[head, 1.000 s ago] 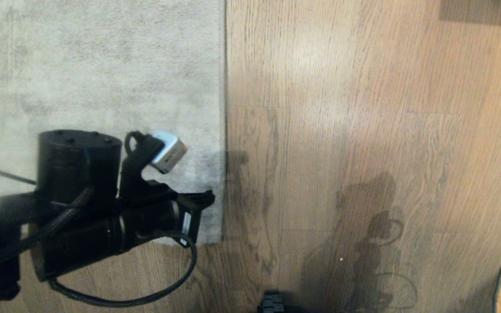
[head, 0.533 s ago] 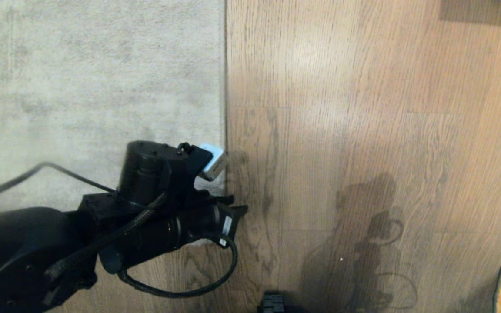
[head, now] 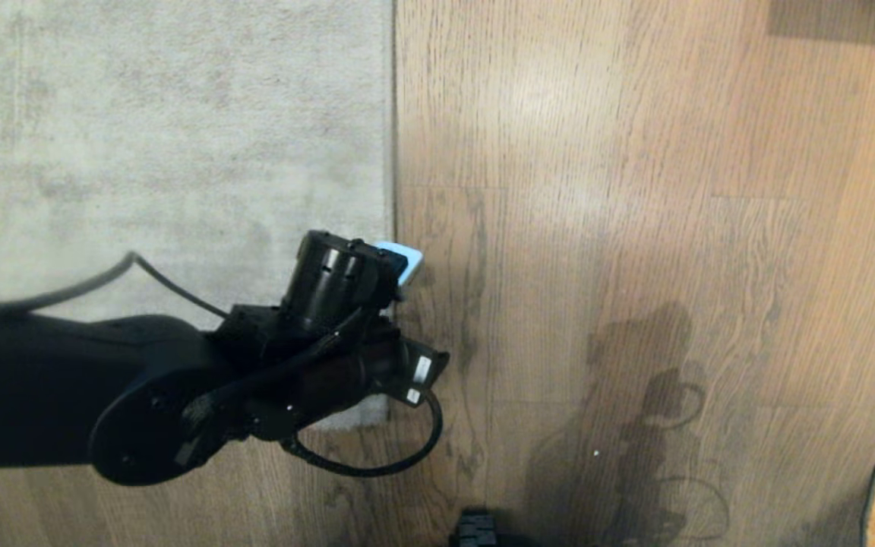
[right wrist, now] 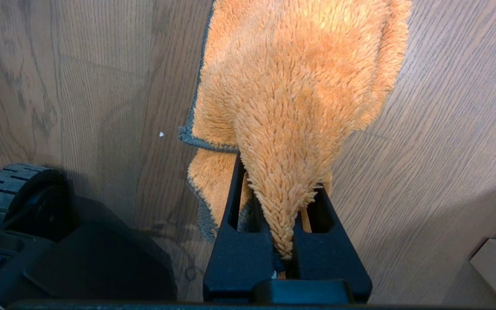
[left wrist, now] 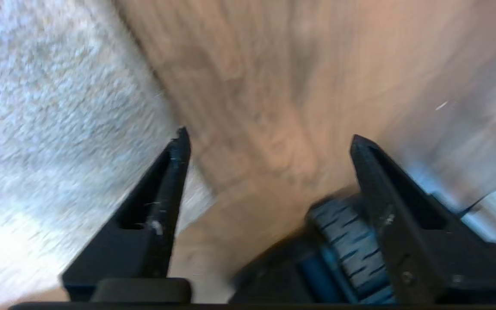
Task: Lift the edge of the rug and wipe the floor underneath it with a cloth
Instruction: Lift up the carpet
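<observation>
I am risking my spread left pincer (left wrist: 267, 142) skidding over the flat rug edge (head: 390, 190) at nine o'clock of it without lifting, while my right pincer (right wrist: 284, 241) is pinching the cloth (right wrist: 299, 86) over the floor (head: 635, 228); since a second ago my left arm is reaching farther toward three o'clock.

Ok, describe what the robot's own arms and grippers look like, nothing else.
The left arm is matt black with chunky cylindrical joints, a braided black cable looping beneath the wrist, small white stickers by the wrist and a pale blue-white camera block on top. The left gripper has two tapering black wedge jaws, each with a slot. The right gripper is the same black, slotted wedge shape; its arm is out of view.
</observation>
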You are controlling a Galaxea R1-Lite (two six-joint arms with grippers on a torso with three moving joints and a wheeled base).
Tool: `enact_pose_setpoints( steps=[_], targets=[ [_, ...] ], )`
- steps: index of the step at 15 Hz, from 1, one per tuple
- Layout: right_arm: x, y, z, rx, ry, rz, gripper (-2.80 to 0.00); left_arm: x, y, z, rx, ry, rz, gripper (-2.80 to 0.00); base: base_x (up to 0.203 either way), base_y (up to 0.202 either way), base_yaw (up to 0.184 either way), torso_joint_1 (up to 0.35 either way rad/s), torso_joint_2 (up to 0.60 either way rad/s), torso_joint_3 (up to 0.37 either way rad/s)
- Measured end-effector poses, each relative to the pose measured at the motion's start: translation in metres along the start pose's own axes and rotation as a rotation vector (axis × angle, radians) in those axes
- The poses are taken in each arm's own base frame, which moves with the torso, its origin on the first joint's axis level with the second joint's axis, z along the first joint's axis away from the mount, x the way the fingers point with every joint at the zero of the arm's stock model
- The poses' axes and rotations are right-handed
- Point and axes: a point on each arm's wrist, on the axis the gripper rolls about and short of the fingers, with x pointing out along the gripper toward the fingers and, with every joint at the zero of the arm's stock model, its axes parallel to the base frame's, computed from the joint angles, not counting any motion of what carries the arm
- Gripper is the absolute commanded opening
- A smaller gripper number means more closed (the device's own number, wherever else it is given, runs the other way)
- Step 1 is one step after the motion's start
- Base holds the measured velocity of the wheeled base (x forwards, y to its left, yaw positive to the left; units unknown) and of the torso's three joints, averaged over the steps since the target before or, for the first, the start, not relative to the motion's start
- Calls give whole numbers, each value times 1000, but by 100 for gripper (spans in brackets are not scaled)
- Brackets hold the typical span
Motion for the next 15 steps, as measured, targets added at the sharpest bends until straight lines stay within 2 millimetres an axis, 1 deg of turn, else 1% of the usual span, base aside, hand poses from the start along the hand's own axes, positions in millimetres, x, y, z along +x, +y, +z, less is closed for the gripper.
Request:
enact_pose_setpoints(
  steps=[3, 8, 10, 13, 15],
  targets=[
    [0, 0, 0, 0, 0, 0, -280, 3, -1, 10, 31, 107, 29, 0, 0, 0, 0, 0, 0, 0],
    [0, 0, 0, 0, 0, 0, -280, 9, -3, 22, 88, 243, 152, 0, 0, 0, 0, 0, 0, 0],
    [0, 0, 0, 0, 0, 0, -280, 11, -3, 24, 113, 306, 177, 0, 0, 0, 0, 0, 0, 0],
    [0, 0, 0, 0, 0, 0, -280, 13, -1, 26, 167, 373, 290, 0, 0, 0, 0, 0, 0, 0],
    [0, 0, 0, 21, 1, -1, -280, 15, 0, 26, 193, 399, 334, 0, 0, 0, 0, 0, 0, 0]
  ],
)
